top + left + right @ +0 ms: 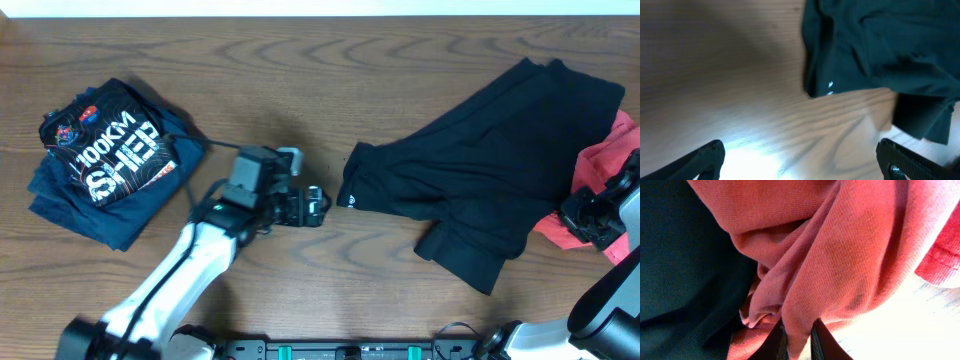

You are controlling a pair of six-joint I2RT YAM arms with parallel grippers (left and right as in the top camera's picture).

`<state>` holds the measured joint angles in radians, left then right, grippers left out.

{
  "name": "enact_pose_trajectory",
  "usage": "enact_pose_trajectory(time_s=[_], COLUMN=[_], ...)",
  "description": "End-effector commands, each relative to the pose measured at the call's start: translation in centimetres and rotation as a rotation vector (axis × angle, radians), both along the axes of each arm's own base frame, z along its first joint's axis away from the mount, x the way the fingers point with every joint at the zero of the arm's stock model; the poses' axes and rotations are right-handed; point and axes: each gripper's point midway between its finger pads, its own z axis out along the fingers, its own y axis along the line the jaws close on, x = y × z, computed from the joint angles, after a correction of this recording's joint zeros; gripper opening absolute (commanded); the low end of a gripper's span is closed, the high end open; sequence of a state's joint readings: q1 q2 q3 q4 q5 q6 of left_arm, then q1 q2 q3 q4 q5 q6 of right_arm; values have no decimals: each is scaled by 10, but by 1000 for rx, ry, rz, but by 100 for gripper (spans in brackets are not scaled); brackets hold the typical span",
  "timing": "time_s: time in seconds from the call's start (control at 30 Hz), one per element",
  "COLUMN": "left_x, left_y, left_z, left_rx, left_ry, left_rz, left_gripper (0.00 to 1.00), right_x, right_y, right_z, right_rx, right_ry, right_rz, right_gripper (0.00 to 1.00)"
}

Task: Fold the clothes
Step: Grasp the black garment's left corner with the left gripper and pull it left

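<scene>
A plain black tee lies crumpled on the right half of the table, a small white logo near its left edge. It shows in the left wrist view too. A red tee lies partly under it at the far right. A navy "100KM" tee lies folded at the left. My left gripper is open and empty over bare wood, just left of the black tee's edge. My right gripper is shut on a fold of the red tee, pinched between its fingers.
The wooden table runs to a pale back edge at the top. A black rail with green parts sits along the front edge. My left arm crosses the lower left.
</scene>
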<state>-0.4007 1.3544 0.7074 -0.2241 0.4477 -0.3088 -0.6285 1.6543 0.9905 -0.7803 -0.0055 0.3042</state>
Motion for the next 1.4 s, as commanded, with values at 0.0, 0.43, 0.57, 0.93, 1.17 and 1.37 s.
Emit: enact_pose_trajectory(time_s=[0.0,0.43,0.57,0.93,1.17,1.37], left_x=[2,15,33,119,197,214], left_y=[-24,-77,-68,5,111,160], left_z=[-13,-77,-79,-5,105,152], left_rx=[-36,-66,-14,-40,-70,-45], left_ry=[52,62,-12,-257,-482,-493], left_rz=[4,-28,38,272,550,598], left_gripper=[98,42,6,6,6,17], right_x=[-2,-2,-2,-3,-3,-3], right_y=[1,1,1,2,2,2], right_z=[1,1,1,0,0,0], right_rx=[1,1,3,7,6,5], right_ry=[-3,-3,-1,5,4,3], right_rz=[-4,-4,-4,-4,-4,-4], right_gripper=[13,14,14,14,13,14])
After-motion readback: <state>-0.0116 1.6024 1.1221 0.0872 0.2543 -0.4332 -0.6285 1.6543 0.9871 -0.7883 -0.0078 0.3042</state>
